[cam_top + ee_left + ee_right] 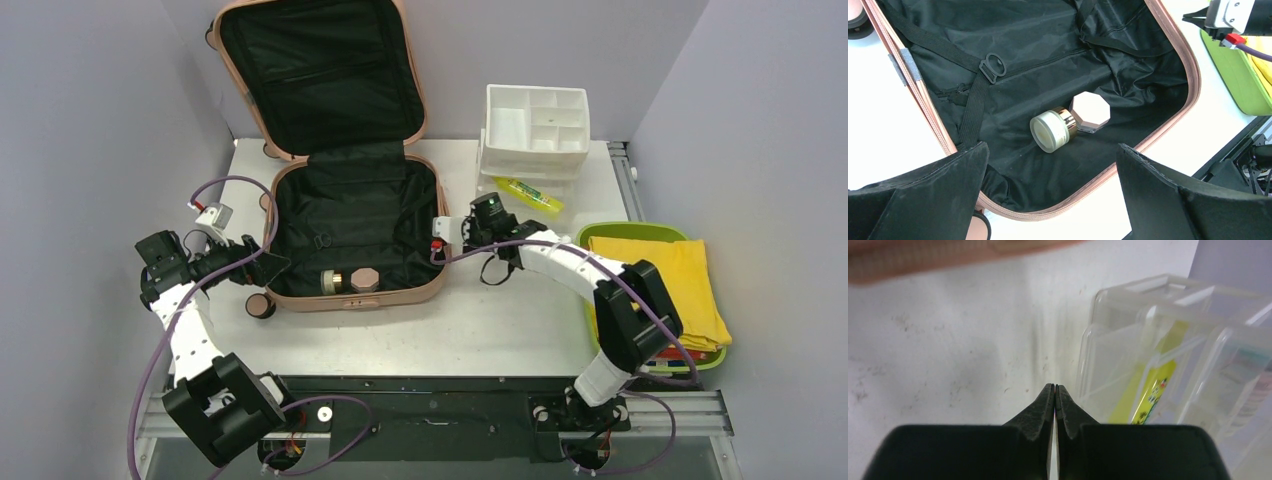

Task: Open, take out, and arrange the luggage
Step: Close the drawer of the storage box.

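The salmon-pink luggage (350, 296) lies open on the table, its lid (315, 70) leaning up against the back wall. On the black lining near the front rim lie a white cream jar with a gold band (1053, 129) and a jar with a pink octagonal lid (1090, 111). My left gripper (268, 266) hovers wide open over the luggage's near left corner, with nothing between its fingers (938, 190). By the luggage's right side, just above the table, my right gripper (1055, 387) is shut and empty, beside a clear organizer (1168, 350).
A white compartmented organizer (535, 125) stands at the back right on clear drawers holding a yellow-green tube (528, 193). A lime-green tray (640, 232) with a folded yellow cloth (660, 285) sits at the right edge. A caster wheel (260, 305) juts out at the luggage's near left.
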### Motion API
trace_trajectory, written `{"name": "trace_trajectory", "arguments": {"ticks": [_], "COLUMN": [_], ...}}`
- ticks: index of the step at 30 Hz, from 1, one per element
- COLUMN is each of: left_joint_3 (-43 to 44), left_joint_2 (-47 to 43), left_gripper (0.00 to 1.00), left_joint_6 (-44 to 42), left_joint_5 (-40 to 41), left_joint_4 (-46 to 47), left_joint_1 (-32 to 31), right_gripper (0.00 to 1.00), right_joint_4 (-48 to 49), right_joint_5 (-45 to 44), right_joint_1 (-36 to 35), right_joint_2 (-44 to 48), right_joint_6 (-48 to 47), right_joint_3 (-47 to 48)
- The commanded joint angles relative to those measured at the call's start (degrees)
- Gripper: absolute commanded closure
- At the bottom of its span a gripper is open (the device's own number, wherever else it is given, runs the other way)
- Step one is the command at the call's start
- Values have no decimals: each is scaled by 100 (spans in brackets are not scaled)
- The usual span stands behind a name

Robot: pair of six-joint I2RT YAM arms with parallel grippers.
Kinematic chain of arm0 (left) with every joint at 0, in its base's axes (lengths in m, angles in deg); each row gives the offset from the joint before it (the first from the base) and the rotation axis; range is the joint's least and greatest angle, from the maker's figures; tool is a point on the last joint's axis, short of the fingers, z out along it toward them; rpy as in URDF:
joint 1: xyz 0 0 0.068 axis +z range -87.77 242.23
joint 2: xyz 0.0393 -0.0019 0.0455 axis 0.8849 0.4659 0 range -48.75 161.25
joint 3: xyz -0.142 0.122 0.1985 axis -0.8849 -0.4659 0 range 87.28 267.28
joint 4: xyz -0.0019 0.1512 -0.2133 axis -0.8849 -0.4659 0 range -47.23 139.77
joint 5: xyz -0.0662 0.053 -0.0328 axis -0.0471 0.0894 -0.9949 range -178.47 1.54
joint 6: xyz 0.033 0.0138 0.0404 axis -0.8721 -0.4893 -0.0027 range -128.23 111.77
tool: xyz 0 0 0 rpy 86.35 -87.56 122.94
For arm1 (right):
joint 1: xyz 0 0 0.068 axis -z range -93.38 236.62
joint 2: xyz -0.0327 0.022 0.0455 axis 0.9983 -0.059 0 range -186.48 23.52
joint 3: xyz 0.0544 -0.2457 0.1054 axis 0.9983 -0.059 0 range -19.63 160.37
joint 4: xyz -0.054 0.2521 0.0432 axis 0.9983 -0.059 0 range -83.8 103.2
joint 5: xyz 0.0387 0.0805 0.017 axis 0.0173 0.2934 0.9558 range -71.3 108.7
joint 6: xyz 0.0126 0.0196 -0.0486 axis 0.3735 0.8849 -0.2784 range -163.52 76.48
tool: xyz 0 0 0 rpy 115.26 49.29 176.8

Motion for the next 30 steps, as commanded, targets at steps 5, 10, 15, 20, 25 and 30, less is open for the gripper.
{"name": "trace_trajectory", "arguments": {"ticks": [5,10,15,20,25,30], "left_joint_3": [115,130,141,137,133,132], "left_joint_2": [-51,40,69,24,-9,5], "left_gripper": [4,4,4,4,4,4], "left_joint_6": [-131,-139,-147,-147,-140,-139], "left_joint_5": [-153,-204,-244,-231,-211,-190], "left_joint_4": [-16,1,-8,-27,-26,-23], "left_joint_1": [49,49,49,49,49,49], "right_gripper": [100,100,100,100,100,100], "right_joint_4": [-122,96,98,186,856,2152], "right_joint_5": [-1104,-1168,-984,-722,-596,-986], "right_joint_1": [290,1295,1804,1570,1341,1287], "right_joint_2": [-751,-626,-592,-389,-386,-732], "right_joint_6": [-171,-415,-480,-308,-494,-659], "right_joint_3": [588,437,588,530,75,-263]}}
